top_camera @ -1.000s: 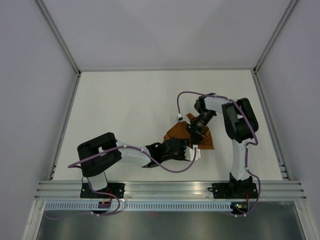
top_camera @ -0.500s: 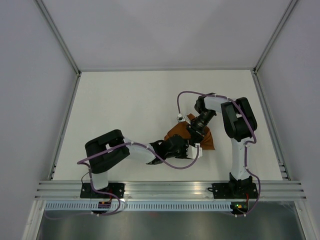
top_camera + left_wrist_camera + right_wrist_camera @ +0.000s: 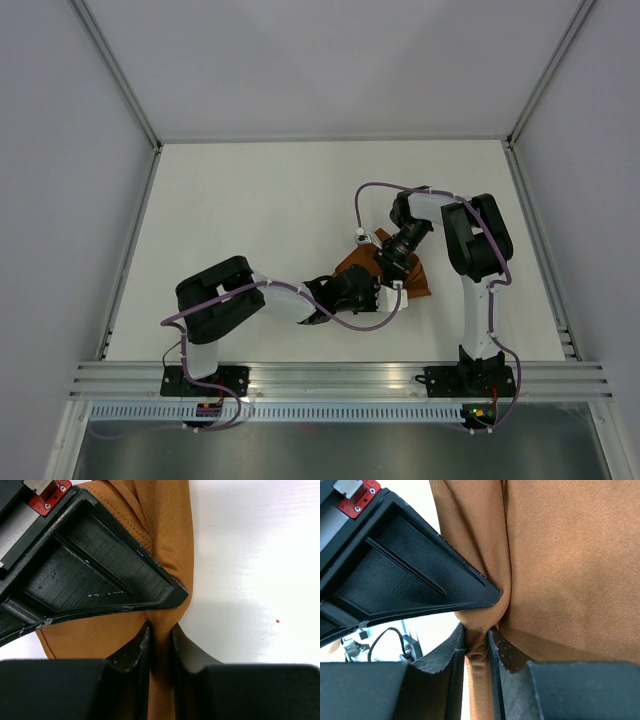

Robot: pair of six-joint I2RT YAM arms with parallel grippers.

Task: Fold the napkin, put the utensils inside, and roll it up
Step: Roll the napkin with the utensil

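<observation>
Two robot arms meet over a rust-orange napkin that lies bunched on the white surface, right of centre and towards the near edge in the overhead view. The left arm reaches across from its base at the near left. The right arm bends back from the near right. Their tips come together over the cloth, close beside one another, and hide most of it; orange shows at the napkin's near right corner and along its left flank.

In the left wrist view, the left jaws stand narrow, closed on a raised ridge of the napkin. The fabric runs between the two dark fingers, with bare white surface to the right.

In the right wrist view, the right jaws are likewise narrow, pinching a fold of the napkin that puckers where the fingers nip it. A broad sheet of cloth spreads to the right of that fold.
</observation>
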